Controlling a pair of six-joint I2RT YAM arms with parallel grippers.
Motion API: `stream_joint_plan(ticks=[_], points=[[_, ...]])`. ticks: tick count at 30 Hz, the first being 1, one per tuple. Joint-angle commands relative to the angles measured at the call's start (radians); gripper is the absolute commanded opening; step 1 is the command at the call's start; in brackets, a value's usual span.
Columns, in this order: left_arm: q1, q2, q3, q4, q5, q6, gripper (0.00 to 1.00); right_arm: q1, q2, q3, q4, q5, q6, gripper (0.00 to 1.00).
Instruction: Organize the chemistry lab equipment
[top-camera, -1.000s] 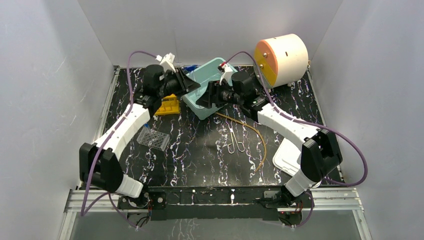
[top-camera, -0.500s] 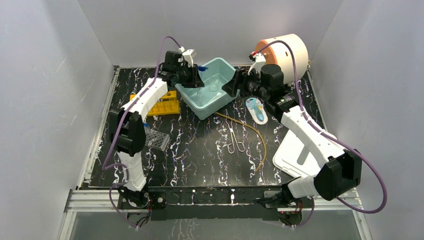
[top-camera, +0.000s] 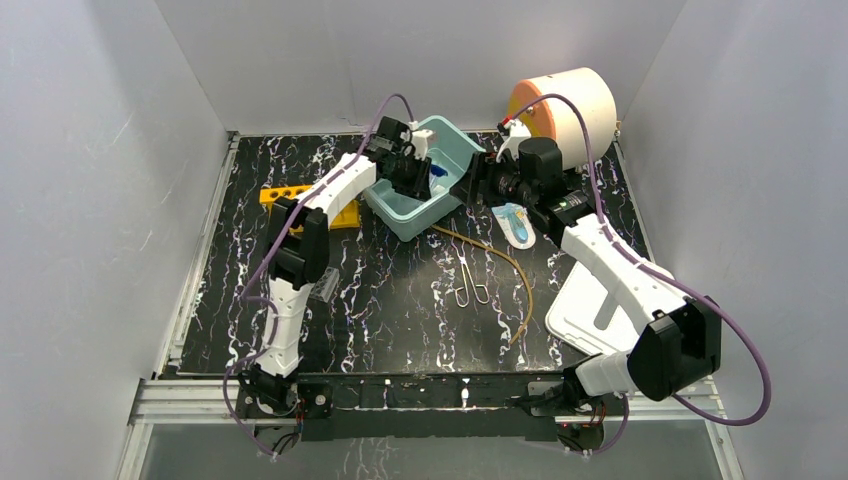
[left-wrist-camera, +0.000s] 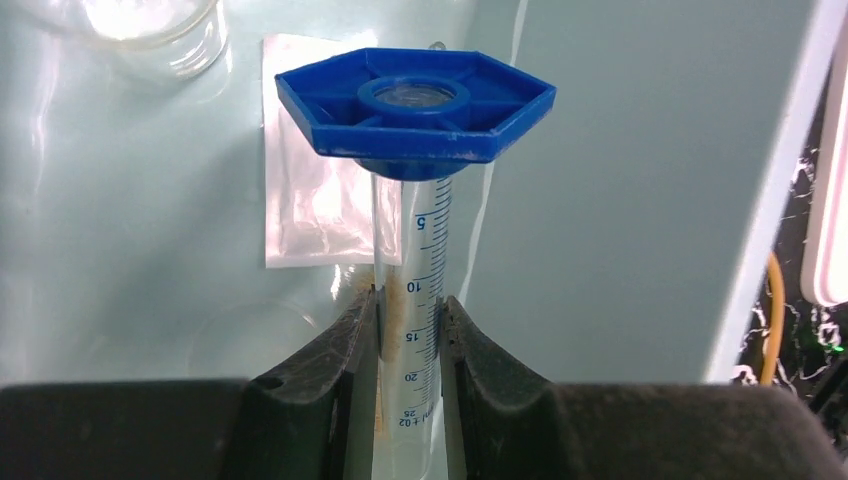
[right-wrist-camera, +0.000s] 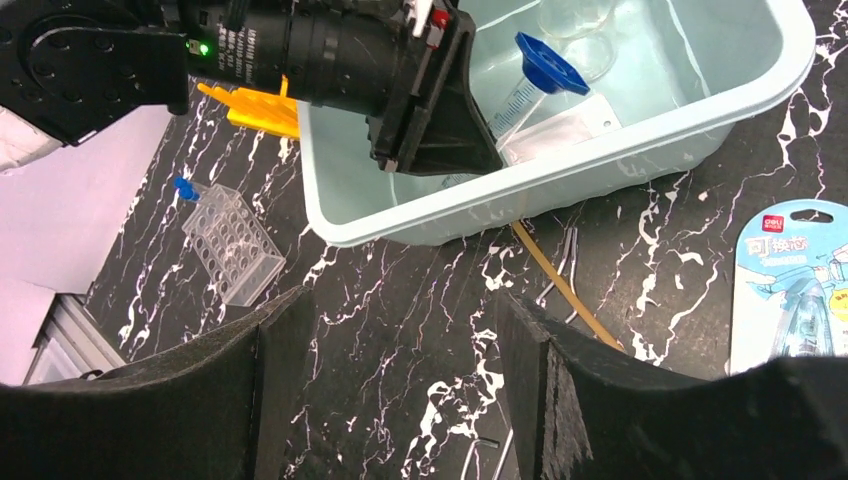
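My left gripper (top-camera: 424, 172) is shut on a clear graduated cylinder (left-wrist-camera: 412, 300) with a blue hexagonal base (left-wrist-camera: 415, 105), held inside the teal bin (top-camera: 452, 140). The bin also holds a small white packet (left-wrist-camera: 320, 215) and a glass dish (left-wrist-camera: 150, 35). My right gripper (top-camera: 474, 182) is open and empty beside the bin's right end, above the table (right-wrist-camera: 400, 400). The yellow holed rack (top-camera: 290, 193) lies left of the bin. The amber tubing (top-camera: 505, 262) and metal tongs (top-camera: 472, 287) lie mid-table. A clear rack (right-wrist-camera: 238, 242) has a blue-capped tube (right-wrist-camera: 186, 188) at its corner.
A blue-and-white carded package (top-camera: 515, 223) lies right of the bin. A white lid (top-camera: 590, 312) sits at the front right. A cream drum with an orange face (top-camera: 562, 108) stands at the back right. White walls enclose the table.
My left arm has lowered the cylinder into the bin. My right arm pulled back from over the bin, uncovering the carded package.
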Motion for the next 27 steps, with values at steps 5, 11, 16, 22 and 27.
stream_joint_plan(ticks=[5,11,16,22,27], points=[[-0.043,0.03,0.092,-0.087,-0.016,0.107,0.1,-0.011,-0.042,-0.005,0.002,0.034,0.007,0.74],[-0.05,0.108,0.191,-0.191,-0.024,0.18,0.13,-0.017,-0.051,-0.008,-0.018,0.092,0.007,0.75],[-0.053,0.125,0.214,-0.217,-0.033,0.229,0.2,-0.019,-0.073,-0.053,-0.056,0.292,0.017,0.75],[-0.053,0.129,0.227,-0.225,-0.007,0.264,0.3,-0.028,-0.097,-0.098,-0.065,0.366,0.027,0.75],[-0.052,0.135,0.233,-0.221,-0.026,0.296,0.38,-0.029,-0.089,-0.1,-0.064,0.372,0.027,0.75]])
